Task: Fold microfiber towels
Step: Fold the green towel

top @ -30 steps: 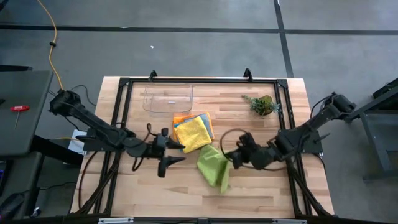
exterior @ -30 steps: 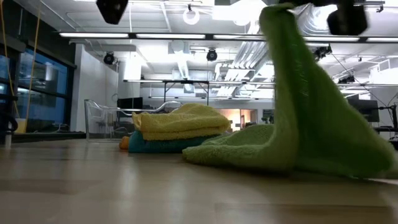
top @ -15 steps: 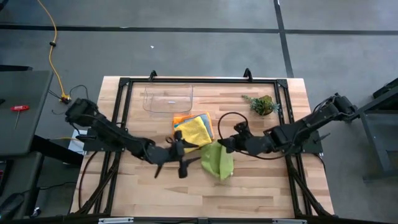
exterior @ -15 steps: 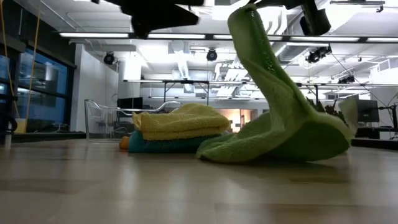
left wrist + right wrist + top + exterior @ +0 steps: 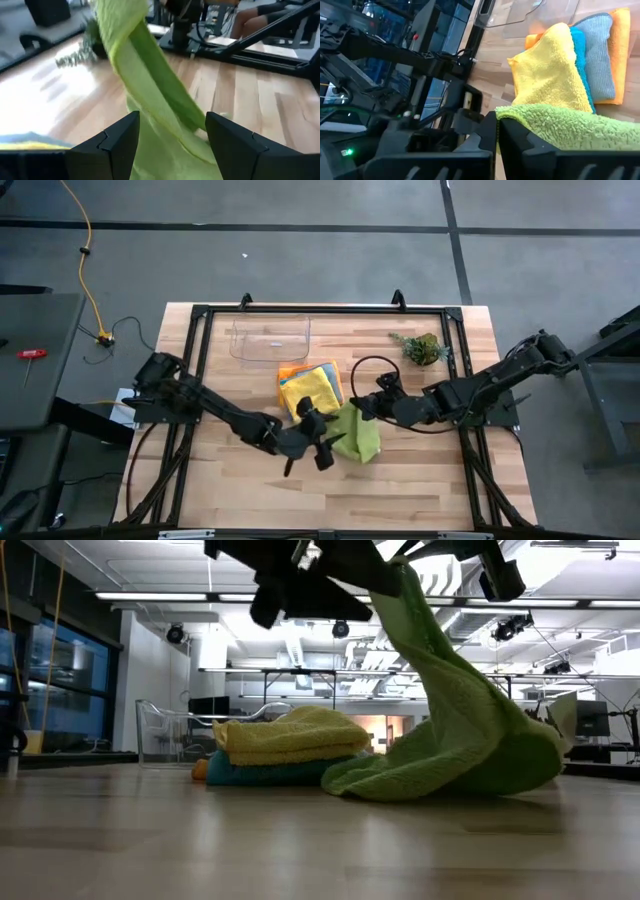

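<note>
Over the last second the left gripper (image 5: 325, 448) has been advanced across the table from the 9 o'clock side to a position just beside the lime green towel (image 5: 357, 435), at its 8 o'clock edge. In the same interval the towel's lifted corner has been carried by the right gripper (image 5: 358, 409) from the 3 o'clock side back over the cloth, toward the stack. From this it is judged that a fold is under way and that a second hold on the towel is being prepared.

The right gripper is closed on the upper edge of the lime green towel, which is held raised while the remainder is draped onto the table (image 5: 420, 480). The left gripper is held with its fingers (image 5: 110, 145) spread apart, the hanging cloth lying in front of the gap; nothing is gripped by it.

The yellow towel (image 5: 308, 391) lies on top of the stack at 11 o'clock of the lime green towel, with the teal towel (image 5: 581, 65), grey towel (image 5: 600, 55) and orange towel (image 5: 620, 50) beneath it.
</note>
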{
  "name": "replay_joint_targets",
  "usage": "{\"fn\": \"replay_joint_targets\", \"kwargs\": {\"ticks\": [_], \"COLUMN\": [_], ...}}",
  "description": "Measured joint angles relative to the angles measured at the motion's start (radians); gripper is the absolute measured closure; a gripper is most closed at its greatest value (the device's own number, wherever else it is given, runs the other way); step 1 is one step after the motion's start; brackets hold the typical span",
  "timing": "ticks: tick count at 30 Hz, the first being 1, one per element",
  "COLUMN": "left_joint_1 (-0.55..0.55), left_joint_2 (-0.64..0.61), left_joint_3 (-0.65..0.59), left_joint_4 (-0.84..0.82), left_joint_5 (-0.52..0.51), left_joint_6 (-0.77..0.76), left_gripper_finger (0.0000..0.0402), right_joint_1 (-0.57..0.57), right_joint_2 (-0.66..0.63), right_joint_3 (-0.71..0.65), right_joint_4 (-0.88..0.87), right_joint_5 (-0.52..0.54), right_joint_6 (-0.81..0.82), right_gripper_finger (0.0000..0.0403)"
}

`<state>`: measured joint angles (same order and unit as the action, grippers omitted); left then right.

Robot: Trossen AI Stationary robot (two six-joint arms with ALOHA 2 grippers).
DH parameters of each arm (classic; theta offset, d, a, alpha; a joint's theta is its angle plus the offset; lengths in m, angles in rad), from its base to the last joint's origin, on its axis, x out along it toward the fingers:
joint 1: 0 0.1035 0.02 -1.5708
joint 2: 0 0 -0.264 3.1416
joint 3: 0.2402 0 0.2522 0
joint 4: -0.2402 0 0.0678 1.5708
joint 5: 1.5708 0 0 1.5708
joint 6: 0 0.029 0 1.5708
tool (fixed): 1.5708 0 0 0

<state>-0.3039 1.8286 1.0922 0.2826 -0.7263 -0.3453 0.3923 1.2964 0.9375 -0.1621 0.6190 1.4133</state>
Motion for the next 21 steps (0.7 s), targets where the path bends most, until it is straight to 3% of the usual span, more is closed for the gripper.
{"fn": "replay_joint_targets", "kwargs": {"ticks": [9,21], "left_joint_1": [0.074,0.073], "left_joint_2": [0.026,0.113], "left_joint_3": [0.004,0.004], "left_joint_4": [-0.012,0.049], "left_joint_5": [0.284,0.378], "left_joint_6": [-0.298,-0.41], "left_gripper_finger": [0.0186,0.0186], "right_joint_1": [0.0,0.0], "right_joint_2": [0.0,0.0], "right_joint_3": [0.0,0.0], "right_joint_4": [-0.006,-0.011], "right_joint_5": [0.006,0.022], "right_joint_6": [-0.001,-0.005], "right_gripper_finger": [0.0403,0.0403]}}
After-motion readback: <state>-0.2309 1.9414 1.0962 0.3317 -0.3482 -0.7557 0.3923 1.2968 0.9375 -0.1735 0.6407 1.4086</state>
